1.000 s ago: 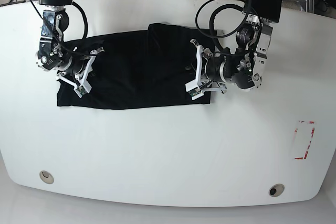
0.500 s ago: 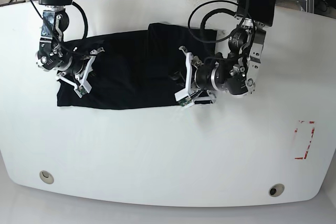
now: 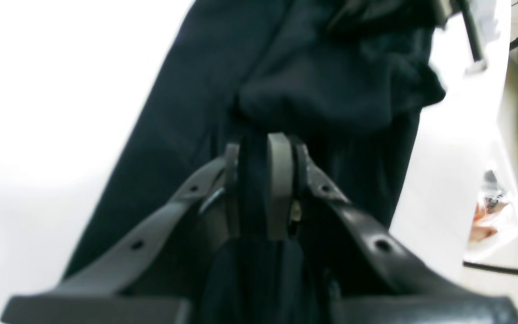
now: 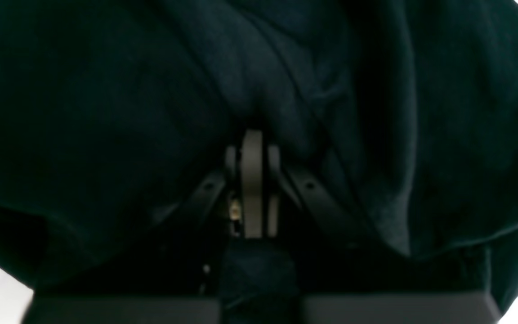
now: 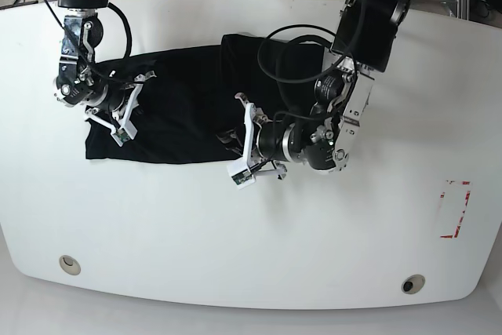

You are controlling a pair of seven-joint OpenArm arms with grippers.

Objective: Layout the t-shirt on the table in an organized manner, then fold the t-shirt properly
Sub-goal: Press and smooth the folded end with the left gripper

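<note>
Black t-shirt (image 5: 184,107) lies on the white bench (image 5: 251,225), in the far half toward the far-left corner, partly folded over itself. Left tool (image 5: 245,140) is over the shirt's right end near the bench middle; the left wrist view shows its fingers (image 3: 279,180) slightly apart above the shirt fabric, with the cloth bunched just ahead of the tips. Right tool (image 5: 125,107) is at the shirt's left end, toward the left edge; the right wrist view shows its fingers (image 4: 252,180) closed on fabric, with dark cloth filling nearly the whole view. Red dashed rectangle mark (image 5: 455,209) is near the right edge, well apart from the shirt. Two grey grommet holes (image 5: 69,263) sit near the near edge.
</note>
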